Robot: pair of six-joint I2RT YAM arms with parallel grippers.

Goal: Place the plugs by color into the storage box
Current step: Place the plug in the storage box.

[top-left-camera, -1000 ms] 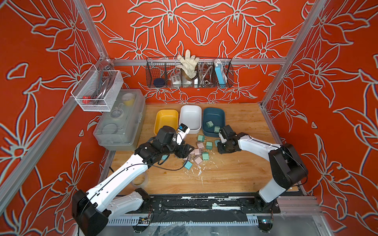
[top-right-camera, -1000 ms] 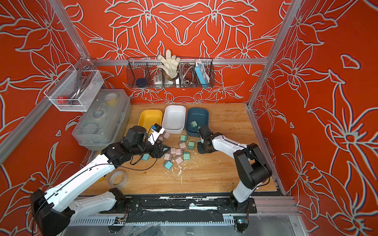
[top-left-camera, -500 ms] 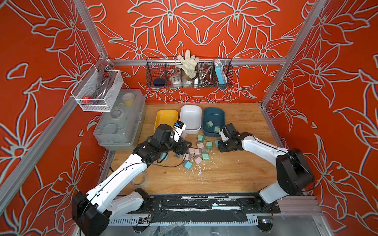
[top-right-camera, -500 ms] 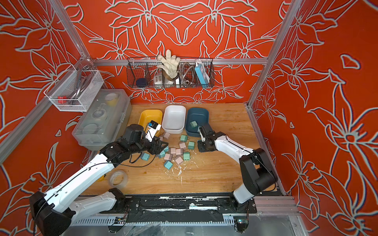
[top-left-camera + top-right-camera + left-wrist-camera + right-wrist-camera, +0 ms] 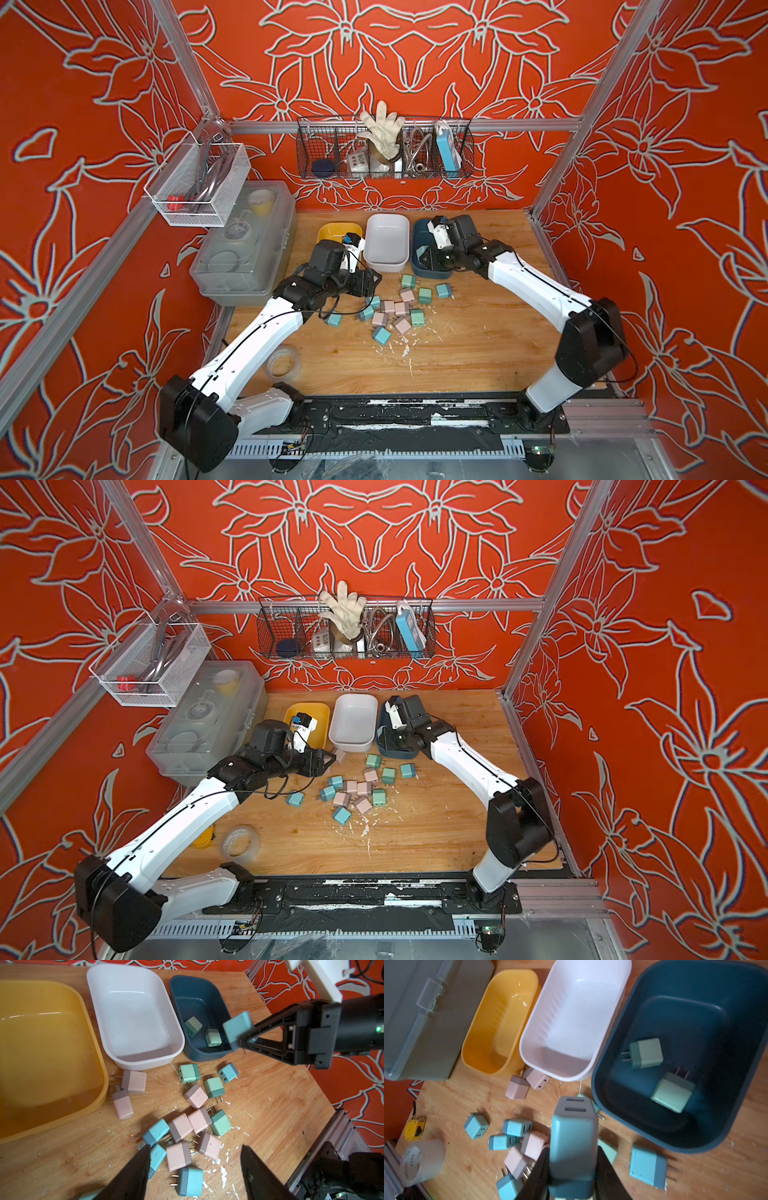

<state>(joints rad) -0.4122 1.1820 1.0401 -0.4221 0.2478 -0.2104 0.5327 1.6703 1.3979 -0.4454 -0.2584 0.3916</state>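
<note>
I see a grainy wooden table (image 5: 478, 357), scuffed; smooth glossy plastic tubs (image 5: 135, 1012); matt speckled plastic plugs (image 5: 178, 1155) with metal prongs (image 5: 174, 1179); black wire basket (image 5: 309, 143) at twelve o'clock.

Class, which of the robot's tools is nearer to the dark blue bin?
Right. The right tool holds a light blue plug at the rim of the dark blue bin; the left tool hangs open above the loose plugs on the table.

L end effector (image 5: 195, 1151) jaws spread wide, angled down; R end effector (image 5: 572, 1153) pinched on blue plug (image 5: 573, 1132), arm stretched fwd.
</note>
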